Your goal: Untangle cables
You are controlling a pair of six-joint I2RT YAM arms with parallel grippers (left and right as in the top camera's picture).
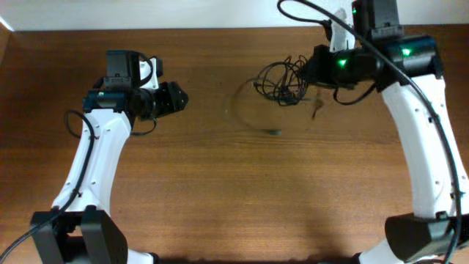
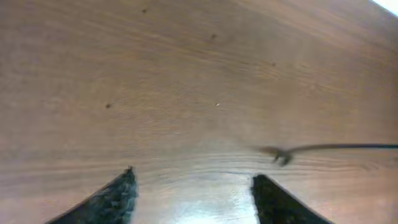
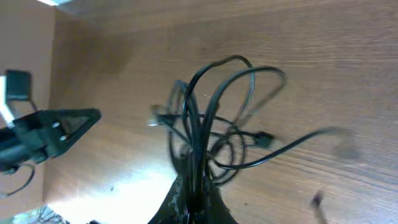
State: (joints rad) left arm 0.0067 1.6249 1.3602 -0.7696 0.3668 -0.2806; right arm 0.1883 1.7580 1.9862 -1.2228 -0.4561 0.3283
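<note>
The cables (image 1: 282,82) are a clump of thin black cords at the back right of the wooden table, hanging from my right gripper (image 1: 314,67). In the right wrist view the gripper (image 3: 198,193) is shut on a bundle of cords, and the cables (image 3: 214,118) fan out in loops below it. One strand trails to a small plug (image 1: 274,133) on the table. My left gripper (image 1: 179,97) is open and empty, well left of the clump. In the left wrist view its fingertips (image 2: 193,186) frame bare wood, with a blurred cable end (image 2: 281,154) ahead on the right.
The wooden table (image 1: 234,191) fills the view, with a pale wall edge along the back. The white arm bases stand at the front left and front right corners. Thick black arm cables run along each arm.
</note>
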